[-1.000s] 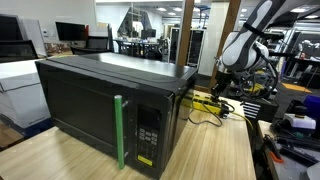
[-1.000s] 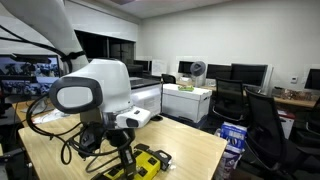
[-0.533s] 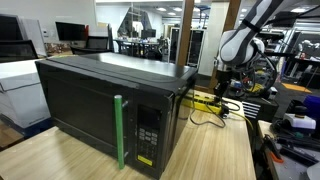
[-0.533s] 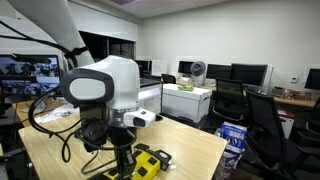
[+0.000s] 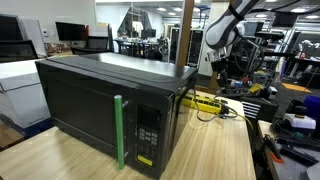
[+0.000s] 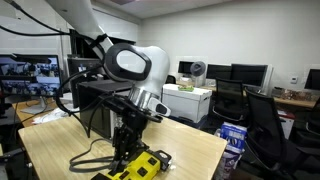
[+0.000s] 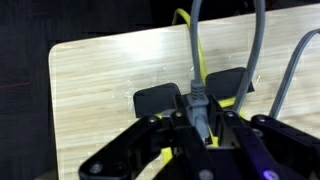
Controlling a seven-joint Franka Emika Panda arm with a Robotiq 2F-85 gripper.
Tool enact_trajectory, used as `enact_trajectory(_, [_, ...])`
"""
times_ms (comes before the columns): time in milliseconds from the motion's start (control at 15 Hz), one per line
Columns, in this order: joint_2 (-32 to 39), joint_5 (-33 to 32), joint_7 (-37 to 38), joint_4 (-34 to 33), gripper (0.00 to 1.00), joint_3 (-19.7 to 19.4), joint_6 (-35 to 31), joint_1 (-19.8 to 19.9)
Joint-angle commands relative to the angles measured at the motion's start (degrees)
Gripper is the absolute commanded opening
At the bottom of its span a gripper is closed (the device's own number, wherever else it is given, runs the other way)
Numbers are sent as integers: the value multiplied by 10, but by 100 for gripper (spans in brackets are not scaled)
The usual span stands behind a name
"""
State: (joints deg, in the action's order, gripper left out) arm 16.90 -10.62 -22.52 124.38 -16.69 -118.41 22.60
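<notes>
The tool [image 7: 195, 93] pinches a gray cable [image 7: 192, 40] by its plug, just above the yellow power strip [image 6: 140, 166], near the table [image 7: 100, 90] edge beside the microwave [image 5: 100, 95]. A firm, upright hold with slack, untangled cords seems best.

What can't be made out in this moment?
- Wrist view: grey cable in the claw leaves the top edge; its far end unseen.
- Exterior view: yellow power strip partly cut off by the bottom edge.
- Exterior view: microwave interior hidden by its dark door.
</notes>
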Motion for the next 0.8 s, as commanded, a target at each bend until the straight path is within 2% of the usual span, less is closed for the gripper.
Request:
enact_trajectory(0, [70, -13, -73, -105, 7, 9, 108, 5])
enact_trajectory(400, [192, -65, -146, -259, 7, 28, 254, 9])
enact_trajectory(733, [288, -148, -183, -374, 7, 38, 379, -4])
